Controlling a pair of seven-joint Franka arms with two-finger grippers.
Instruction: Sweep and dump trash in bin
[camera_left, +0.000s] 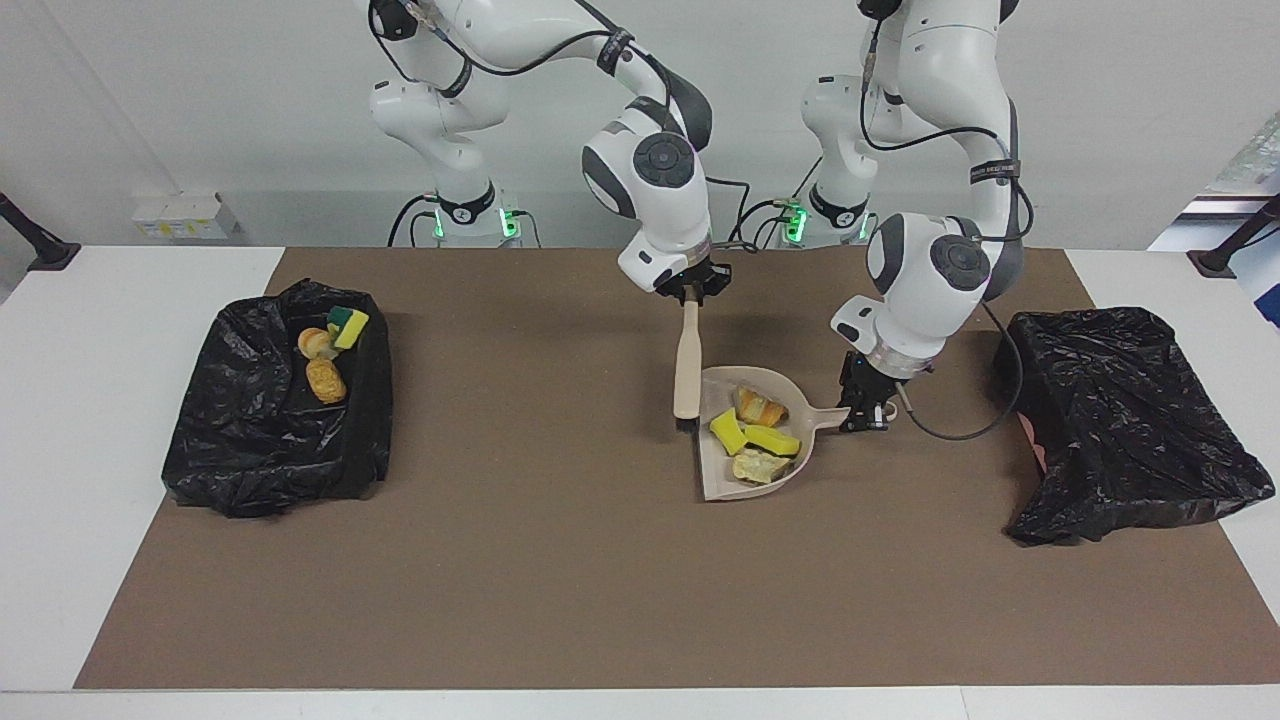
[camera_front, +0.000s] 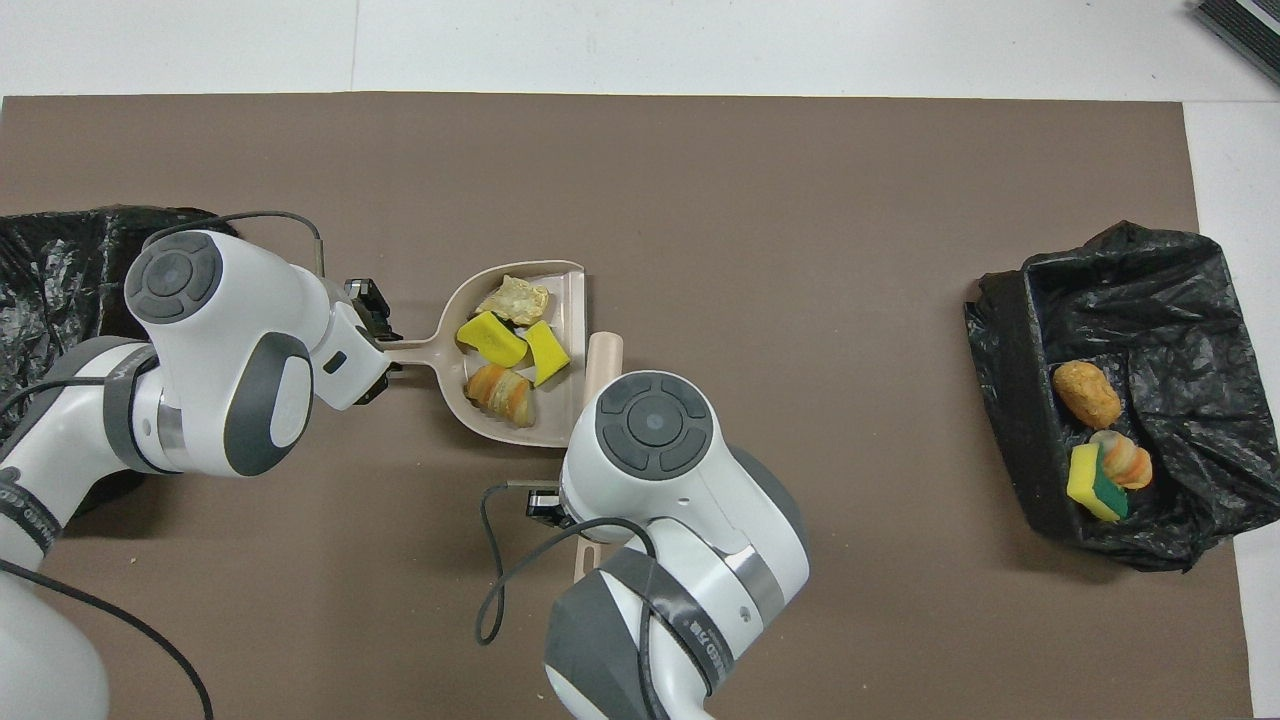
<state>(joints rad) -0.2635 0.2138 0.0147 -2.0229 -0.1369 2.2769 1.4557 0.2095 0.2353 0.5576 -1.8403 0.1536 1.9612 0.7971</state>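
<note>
A beige dustpan (camera_left: 718, 478) sits mid-table with several scraps of trash in it: two yellow sponge pieces (camera_left: 727, 431), a tan bread lump (camera_left: 760, 407) and a beige lump (camera_left: 760, 465). My left gripper (camera_left: 866, 410) is shut on the dustpan's handle (camera_left: 826, 418). My right gripper (camera_left: 690, 295) is shut on the top of the beige-handled brush (camera_left: 686, 365), which slants down with its bristles at the pan's open edge. In the overhead view the pan (camera_front: 575, 290) and its trash (camera_front: 490, 338) show, and my right arm hides most of the brush (camera_front: 603, 350).
A black-lined bin (camera_left: 275, 440) at the right arm's end of the table holds three scraps: a green-backed sponge (camera_left: 348, 325) and two bread lumps (camera_left: 326, 380). A second black bag (camera_left: 1120, 430) lies at the left arm's end. A brown mat (camera_left: 560, 580) covers the table.
</note>
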